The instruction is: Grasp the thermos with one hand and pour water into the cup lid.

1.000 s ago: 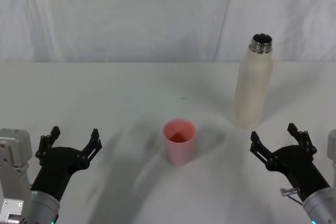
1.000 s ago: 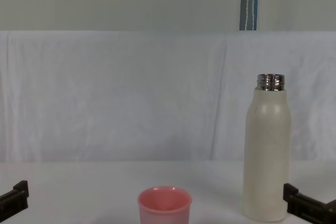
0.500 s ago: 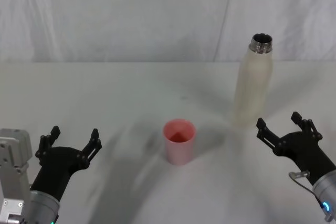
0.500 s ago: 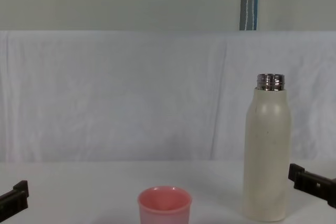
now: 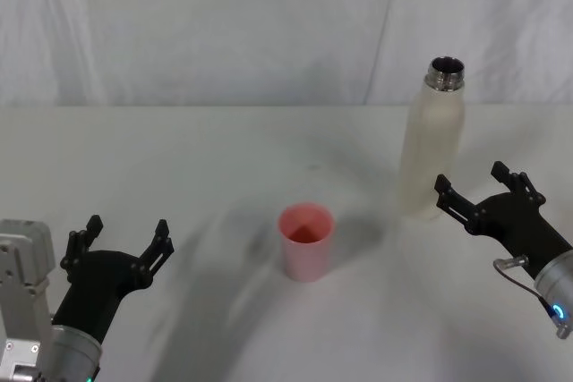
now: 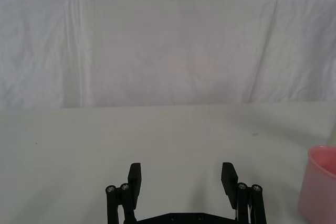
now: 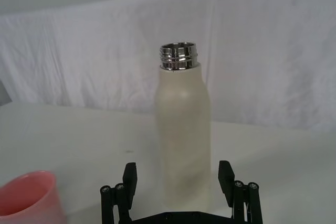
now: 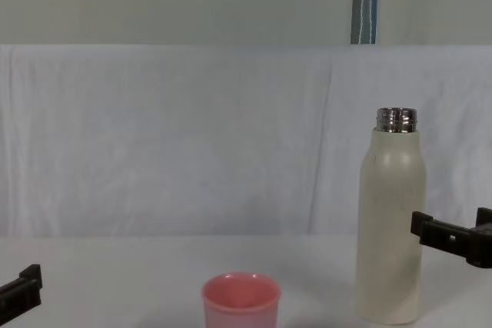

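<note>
At far right on the surface (image 5: pixel 179 158) your thermos (image 5: pixel 431 145) stands upright; right tool (image 5: pixel 482 192) spread wide just beside it. Cup lid (image 5: pixel 306 241) mid-surface, well apart. Left tool (image 5: pixel 119 241) parked, fingers apart, near the front-left edge.

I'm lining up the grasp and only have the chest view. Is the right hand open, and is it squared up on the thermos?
Observer: Yes. In the right wrist view the right hand is open, with the thermos centred between its fingers, not yet touched.
Operator: Is the thermos uncapped?
Observer: Yes, the head view looks into its open steel neck.
Operator: Where is the left hand?
Observer: The left hand is open, low on the robot's left, well short of the cup lid.
</note>
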`<state>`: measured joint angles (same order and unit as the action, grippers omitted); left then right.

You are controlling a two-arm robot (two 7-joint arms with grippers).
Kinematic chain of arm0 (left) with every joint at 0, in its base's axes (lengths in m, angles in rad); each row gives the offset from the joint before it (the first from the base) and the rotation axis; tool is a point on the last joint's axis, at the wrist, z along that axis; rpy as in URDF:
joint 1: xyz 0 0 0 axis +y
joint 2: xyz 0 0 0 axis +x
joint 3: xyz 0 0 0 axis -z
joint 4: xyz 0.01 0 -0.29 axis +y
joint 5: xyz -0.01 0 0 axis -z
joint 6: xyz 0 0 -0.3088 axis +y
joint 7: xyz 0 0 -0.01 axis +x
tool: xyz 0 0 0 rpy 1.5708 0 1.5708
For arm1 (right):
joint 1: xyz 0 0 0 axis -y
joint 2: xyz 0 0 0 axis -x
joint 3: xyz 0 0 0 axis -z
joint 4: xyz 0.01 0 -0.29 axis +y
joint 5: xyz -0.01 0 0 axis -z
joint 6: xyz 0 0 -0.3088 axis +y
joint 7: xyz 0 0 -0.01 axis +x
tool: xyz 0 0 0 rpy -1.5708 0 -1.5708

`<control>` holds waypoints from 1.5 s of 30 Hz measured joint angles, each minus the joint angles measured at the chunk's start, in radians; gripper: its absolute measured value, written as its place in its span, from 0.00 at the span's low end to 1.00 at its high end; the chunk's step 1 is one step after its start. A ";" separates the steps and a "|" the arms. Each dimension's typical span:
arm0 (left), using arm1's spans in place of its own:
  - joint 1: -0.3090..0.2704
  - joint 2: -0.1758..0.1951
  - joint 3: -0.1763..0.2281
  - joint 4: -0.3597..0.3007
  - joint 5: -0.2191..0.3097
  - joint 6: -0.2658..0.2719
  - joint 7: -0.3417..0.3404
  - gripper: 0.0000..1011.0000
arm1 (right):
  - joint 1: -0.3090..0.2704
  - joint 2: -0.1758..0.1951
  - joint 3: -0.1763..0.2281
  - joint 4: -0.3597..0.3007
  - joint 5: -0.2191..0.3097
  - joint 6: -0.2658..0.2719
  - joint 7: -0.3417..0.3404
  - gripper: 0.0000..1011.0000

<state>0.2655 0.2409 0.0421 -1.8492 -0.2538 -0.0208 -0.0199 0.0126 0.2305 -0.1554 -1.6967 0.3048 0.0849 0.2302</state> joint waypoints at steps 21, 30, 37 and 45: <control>0.000 0.000 0.000 0.000 0.000 0.000 0.000 0.99 | 0.112 0.005 -0.044 0.149 0.002 0.009 0.000 0.99; 0.000 0.000 0.000 0.000 0.000 0.000 0.000 0.99 | 0.132 0.002 -0.064 0.175 -0.016 0.009 -0.002 0.99; 0.000 0.000 0.000 0.000 0.000 0.000 0.000 0.99 | 0.132 0.003 -0.075 0.185 -0.032 0.014 -0.005 0.99; 0.000 0.000 0.000 0.000 0.000 0.000 0.000 0.99 | 0.141 0.000 -0.079 0.204 -0.039 0.017 -0.004 0.99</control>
<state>0.2655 0.2410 0.0421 -1.8492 -0.2538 -0.0208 -0.0199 0.1533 0.2308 -0.2347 -1.4924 0.2662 0.1018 0.2261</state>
